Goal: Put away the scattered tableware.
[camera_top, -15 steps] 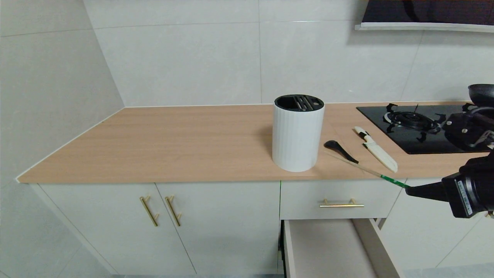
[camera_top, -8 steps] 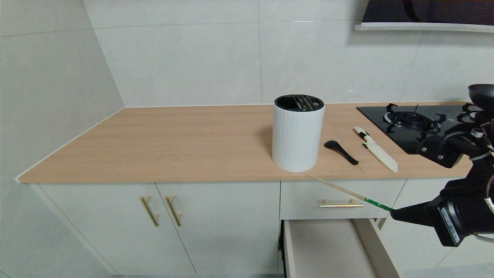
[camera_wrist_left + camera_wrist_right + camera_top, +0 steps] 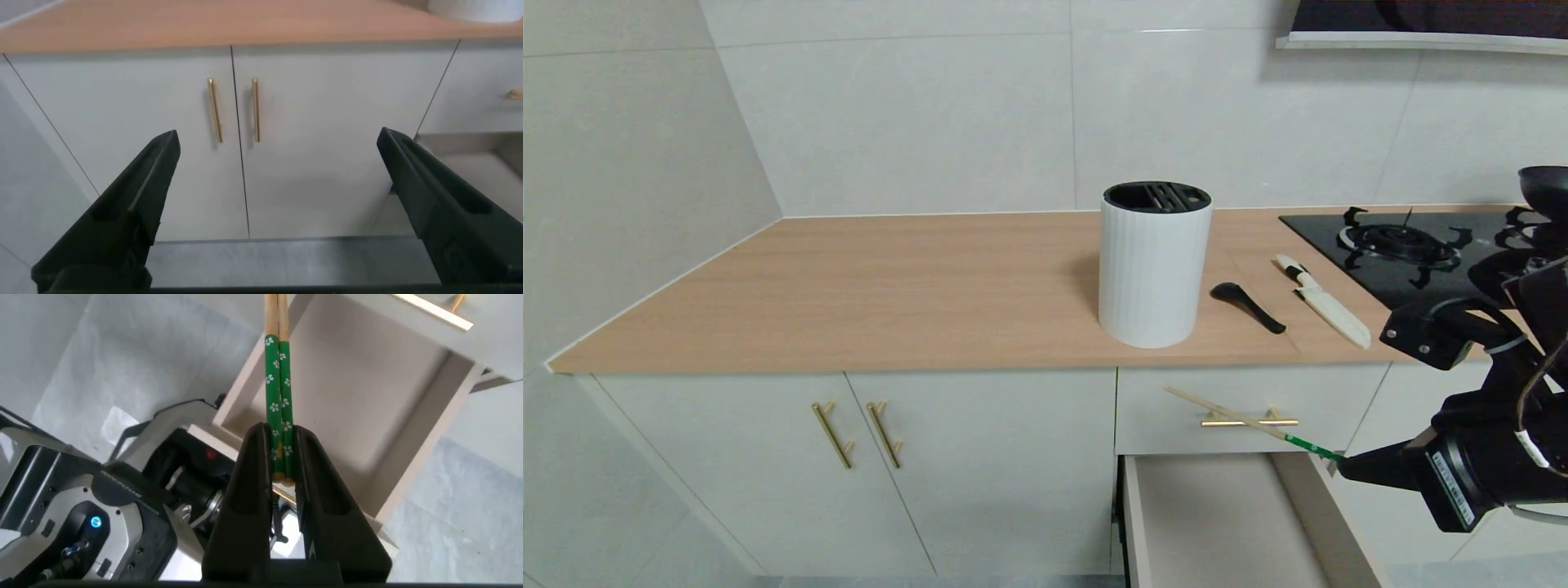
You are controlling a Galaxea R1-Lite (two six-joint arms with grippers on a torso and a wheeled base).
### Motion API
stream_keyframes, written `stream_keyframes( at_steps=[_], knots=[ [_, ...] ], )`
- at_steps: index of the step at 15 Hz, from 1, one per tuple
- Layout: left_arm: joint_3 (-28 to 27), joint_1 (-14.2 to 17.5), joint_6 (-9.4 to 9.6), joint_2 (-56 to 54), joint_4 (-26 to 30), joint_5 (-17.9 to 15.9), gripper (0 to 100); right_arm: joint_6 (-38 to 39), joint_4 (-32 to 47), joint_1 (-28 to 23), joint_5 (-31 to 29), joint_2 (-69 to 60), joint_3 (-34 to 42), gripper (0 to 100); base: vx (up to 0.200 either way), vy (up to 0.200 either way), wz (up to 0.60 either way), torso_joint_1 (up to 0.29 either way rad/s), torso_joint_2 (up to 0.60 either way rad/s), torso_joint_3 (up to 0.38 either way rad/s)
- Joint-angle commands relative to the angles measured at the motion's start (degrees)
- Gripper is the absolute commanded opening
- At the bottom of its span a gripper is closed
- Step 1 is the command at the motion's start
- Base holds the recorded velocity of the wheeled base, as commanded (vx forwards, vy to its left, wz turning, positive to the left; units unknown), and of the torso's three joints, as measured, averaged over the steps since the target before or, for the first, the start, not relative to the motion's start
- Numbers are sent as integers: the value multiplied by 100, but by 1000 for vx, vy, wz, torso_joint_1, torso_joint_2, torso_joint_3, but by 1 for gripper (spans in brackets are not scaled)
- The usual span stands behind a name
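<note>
The right wrist view gives the clearest look at the grasp: the right end effector (image 3: 278,449) is clenched on the green-patterned ends of the chopsticks (image 3: 276,367), which run on past its tips as a tight pair. Beyond them lies the open drawer (image 3: 368,408), pale and bare where it can be seen.

The head view adds the wider layout. There the right end effector (image 3: 1342,467) hangs just off the drawer (image 3: 1217,523) at its right front. The chopsticks (image 3: 1217,408) slant up and away from it across the closed drawer front above. Higher and farther from that end effector, on the surface (image 3: 890,294), lie a knife (image 3: 1327,306), a black spoon (image 3: 1248,304) and then a white knife holder (image 3: 1152,278), each apart from the next.

The left end effector (image 3: 276,139) appears in the left wrist view, released, with its fingers (image 3: 122,220) spread wide on nothing. It faces the cabinet doors (image 3: 327,147) below the surface edge.

The drawer's front end is cut off in the head view. Whether the chopstick tips touch the drawer front cannot be made out.
</note>
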Motion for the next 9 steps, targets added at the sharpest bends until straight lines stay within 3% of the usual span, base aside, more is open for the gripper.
stream_keyframes(
  at_steps=[1, 9],
  knots=[
    [0, 0, -1, 5, -9, 1, 100, 1, -1, 18, 0, 65, 3, 0, 0, 0, 0, -193, 471, 276],
    [0, 0, -1, 5, -9, 1, 100, 1, -1, 36, -9, 355, 3, 0, 0, 0, 0, -196, 481, 287]
  ],
)
